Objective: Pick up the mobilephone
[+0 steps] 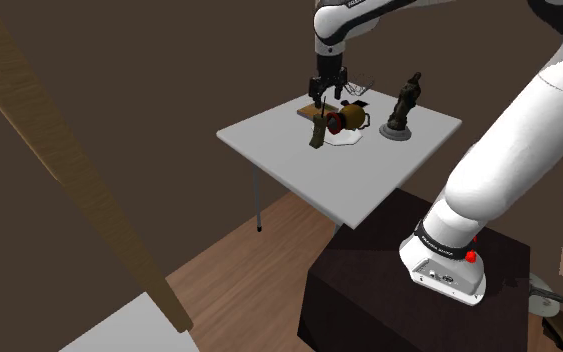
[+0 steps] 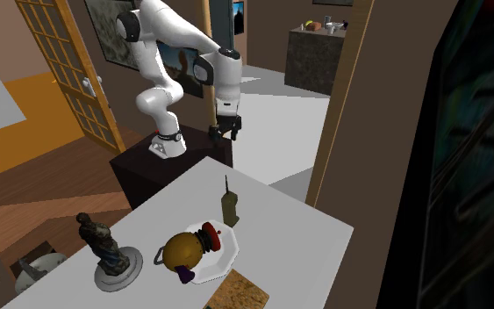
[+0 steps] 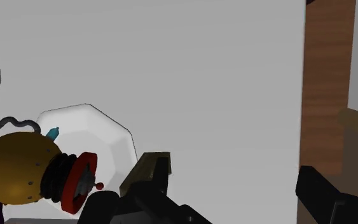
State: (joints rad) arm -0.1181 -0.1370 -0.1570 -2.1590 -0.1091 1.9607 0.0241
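The mobilephone (image 1: 316,131) is an olive-brown brick handset with a thin antenna. It stands upright on the white table (image 1: 299,160), right beside a white plate. In the second exterior view the phone (image 2: 229,207) stands by the plate's rim, and my black gripper (image 2: 223,134) hangs well above it. In the shoulder view the gripper (image 1: 327,93) is over the phone. Seen from the wrist, the phone's top (image 3: 149,170) lies just ahead of one finger (image 3: 147,202), not between the two. The gripper (image 3: 228,191) is open and holds nothing.
On the white plate (image 2: 223,256) lies a yellow round vessel with a red cap (image 2: 183,249). A dark figurine on a round base (image 2: 103,244) stands further along. A wooden board (image 2: 238,294) lies at the table's far end, and a wire rack (image 1: 359,88) sits by it.
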